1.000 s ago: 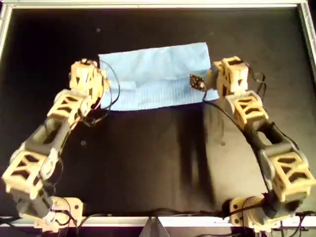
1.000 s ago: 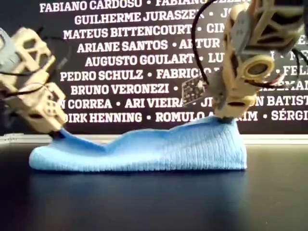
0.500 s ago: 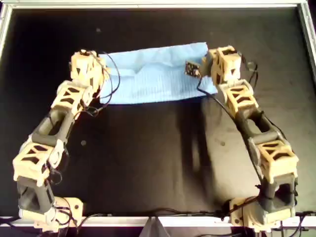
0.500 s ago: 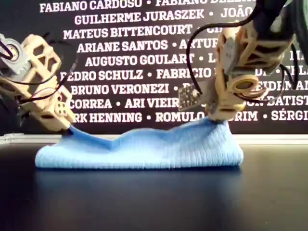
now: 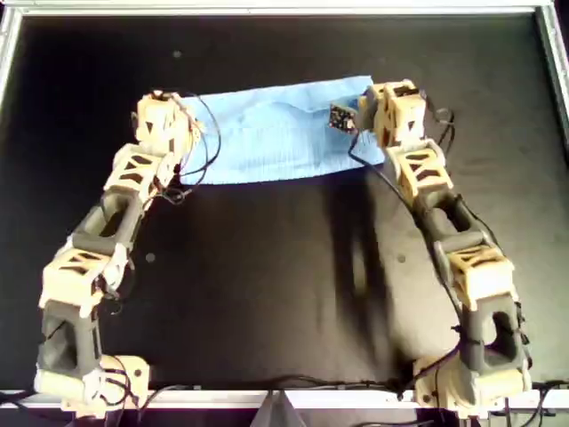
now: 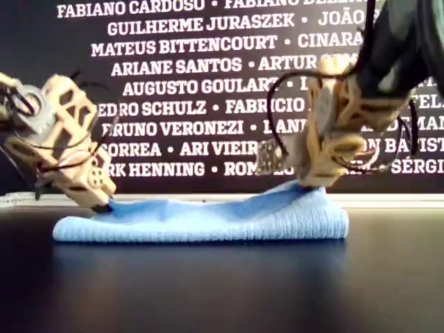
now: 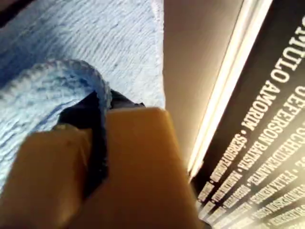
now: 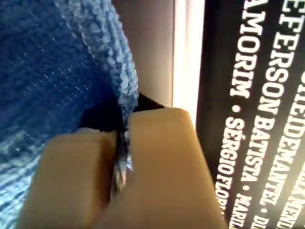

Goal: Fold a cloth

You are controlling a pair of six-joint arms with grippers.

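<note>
The cloth (image 5: 276, 133) lies as a long doubled band on the black tabletop (image 5: 267, 285), its long axis running from one arm to the other; the left claw (image 7: 97, 124) is pinched tight on a rolled hem at one short end; the right claw (image 8: 121, 143) is clamped on the hem at the opposite end; each arm sits over its own end, so I'd judge letting go comes next.
</note>
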